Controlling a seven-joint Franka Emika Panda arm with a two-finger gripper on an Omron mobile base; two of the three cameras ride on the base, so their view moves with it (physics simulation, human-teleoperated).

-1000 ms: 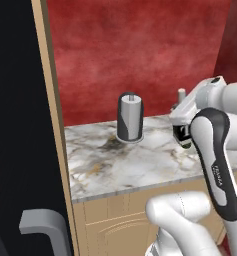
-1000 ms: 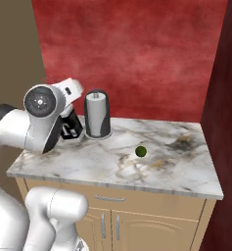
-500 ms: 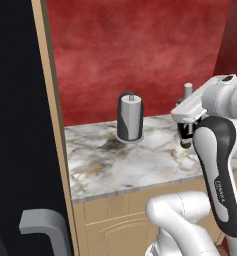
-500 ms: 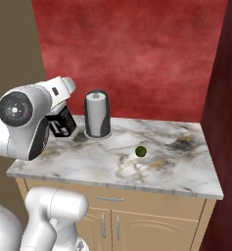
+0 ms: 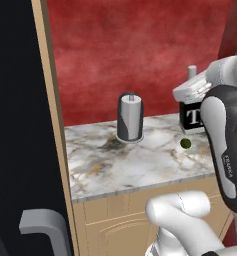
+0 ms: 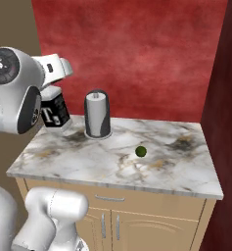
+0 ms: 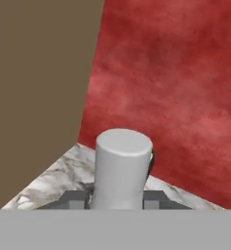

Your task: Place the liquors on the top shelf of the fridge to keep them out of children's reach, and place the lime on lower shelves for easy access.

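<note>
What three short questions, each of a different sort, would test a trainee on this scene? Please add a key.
1. True or false: the lime lies on the counter.
2. The claw is shut on: A) the lime, B) the bottle, C) the roll.
3. Fill in: the bottle's black label shows a white letter ___.

Key: 1 true; 2 B; 3 T.

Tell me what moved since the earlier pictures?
The tool lifted the square bottle with the "T" label up off the marble counter, keeping its grip on it. The lime and the paper-towel roll stayed where they were.
</note>
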